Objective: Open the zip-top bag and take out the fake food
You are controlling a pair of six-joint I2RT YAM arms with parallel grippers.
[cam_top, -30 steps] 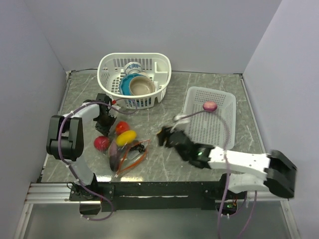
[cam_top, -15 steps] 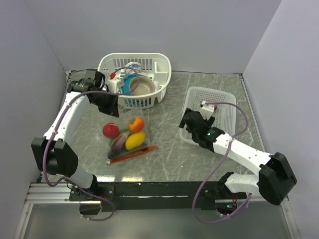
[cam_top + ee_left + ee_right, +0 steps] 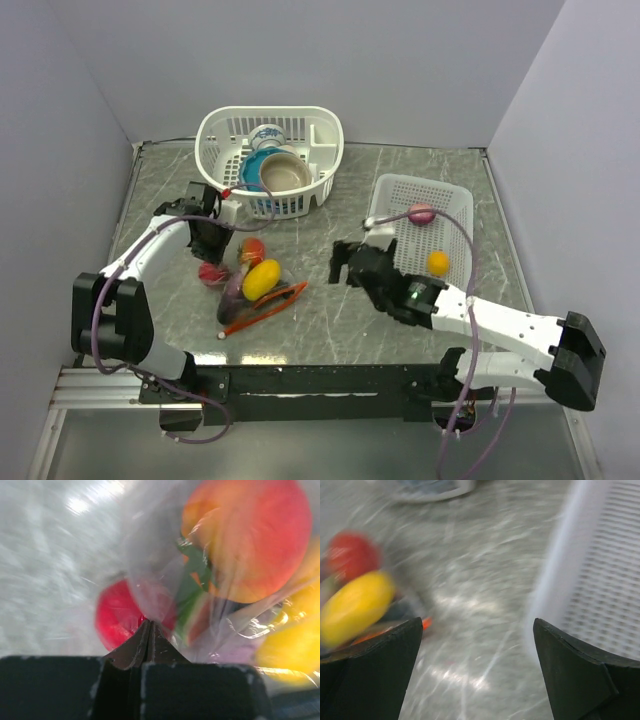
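- My left hand is pressed together and pinches the clear film of the zip-top bag at its 10 o'clock end. In the wrist view the film runs straight out of the fingertips.
- The bag lies on the tabletop, about 8 o'clock from its middle. The zip strip is at its 5 o'clock end; I can't tell if it is open.
- Fake food in the bag: lemon, apple, red-orange piece.
- My right hand is spread wide and holds nothing. It is at 3 o'clock of the bag, between the bag and the white tray.
- The tray holds the onion and the orange, lying apart.
- The basket with its bowls sits at 11 o'clock.
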